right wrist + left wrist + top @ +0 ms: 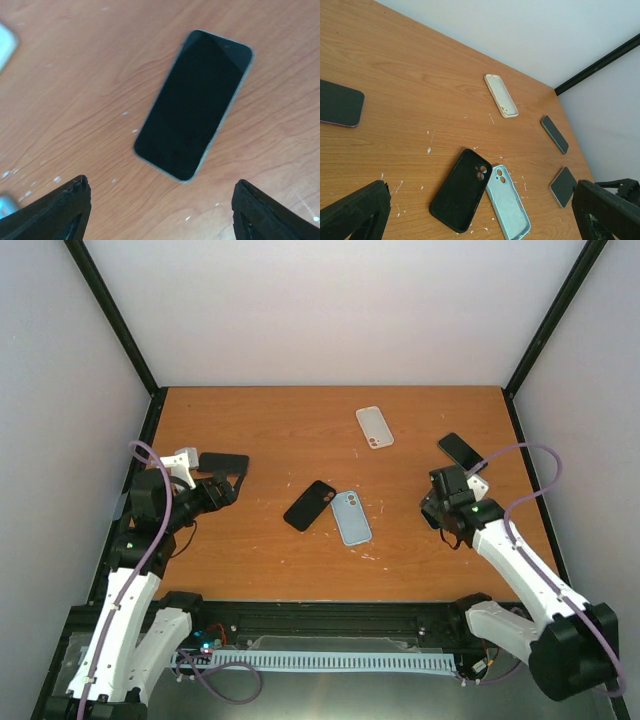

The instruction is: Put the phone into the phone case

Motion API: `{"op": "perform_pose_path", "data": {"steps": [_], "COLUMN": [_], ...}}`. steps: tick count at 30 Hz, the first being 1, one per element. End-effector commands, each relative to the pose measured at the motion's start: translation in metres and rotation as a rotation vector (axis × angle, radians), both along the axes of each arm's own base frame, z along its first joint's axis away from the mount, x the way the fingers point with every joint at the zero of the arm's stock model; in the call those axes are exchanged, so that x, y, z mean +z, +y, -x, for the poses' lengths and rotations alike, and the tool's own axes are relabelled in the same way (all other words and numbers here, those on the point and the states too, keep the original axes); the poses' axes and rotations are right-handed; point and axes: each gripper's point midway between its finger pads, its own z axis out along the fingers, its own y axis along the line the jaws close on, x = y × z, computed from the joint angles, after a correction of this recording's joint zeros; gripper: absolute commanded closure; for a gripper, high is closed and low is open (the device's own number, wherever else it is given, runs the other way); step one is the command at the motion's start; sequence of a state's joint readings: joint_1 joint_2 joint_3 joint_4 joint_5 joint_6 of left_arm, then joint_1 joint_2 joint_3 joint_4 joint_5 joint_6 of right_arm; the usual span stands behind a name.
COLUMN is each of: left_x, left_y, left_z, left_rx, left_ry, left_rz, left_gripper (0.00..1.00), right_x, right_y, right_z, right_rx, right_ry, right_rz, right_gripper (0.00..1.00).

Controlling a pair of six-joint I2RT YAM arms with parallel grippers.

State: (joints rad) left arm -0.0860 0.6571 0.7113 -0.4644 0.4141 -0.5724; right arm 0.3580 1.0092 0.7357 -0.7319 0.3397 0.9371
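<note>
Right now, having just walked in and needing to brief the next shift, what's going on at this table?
The right tool hovers open over a dark phone lying flat on the table, not touching it. The left tool is open and empty beside a second phone. The black case, blue case and white case lie on the table, none holding a phone.

Phone (194, 102) on table (75, 75); before right tool (161, 184) (apart)

An orange-brown wooden table (260, 430) carries scattered small white specks (429, 149). Plain white walls (340, 310) stand around it, with black frame posts (112, 315) at the corners.
</note>
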Motion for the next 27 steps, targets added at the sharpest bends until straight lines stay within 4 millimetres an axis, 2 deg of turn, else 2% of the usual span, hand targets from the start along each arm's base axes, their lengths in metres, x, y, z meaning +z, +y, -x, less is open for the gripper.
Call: {"op": "perform_pose_path", "data": {"steps": [1,2,8,14,17,21,27], "left_x": [0.011,0.012,0.013,0.013,0.012,0.012,0.013], "left_y": [0.002,0.002,0.003,0.002,0.001,0.001,0.001], "left_z": [-0.001,-0.001,-0.001,-0.001,-0.001,-0.001,-0.001], "left_rx": [-0.005,-0.005,-0.002,-0.009,-0.013,-0.014,-0.017], "left_ry": [-0.050,-0.053,-0.058,-0.061,-0.059,-0.058,-0.061], "left_rz": [-0.020,-0.022,-0.030,-0.032,-0.032,-0.034,-0.033], "left_gripper": [0.01,0.00,0.01,0.01,0.01,0.00,0.00], "right_x": [-0.019,-0.022,-0.039,-0.066,-0.073,-0.082,-0.092], "right_y": [-0.019,-0.027,-0.044,-0.050,-0.049,-0.058,-0.058], "right_z": [-0.016,-0.019,-0.030,-0.040,-0.048,-0.044,-0.051], "right_rx": [-0.116,-0.154,-0.294,-0.361,-0.370,-0.446,-0.463], "right_ry": [0.019,0.029,0.156,0.207,0.230,0.340,0.359], "right_rz": [-0.050,-0.051,-0.050,-0.125,-0.152,-0.126,-0.153], "right_gripper": [0.24,0.24,0.24,0.25,0.25,0.24,0.19]}}
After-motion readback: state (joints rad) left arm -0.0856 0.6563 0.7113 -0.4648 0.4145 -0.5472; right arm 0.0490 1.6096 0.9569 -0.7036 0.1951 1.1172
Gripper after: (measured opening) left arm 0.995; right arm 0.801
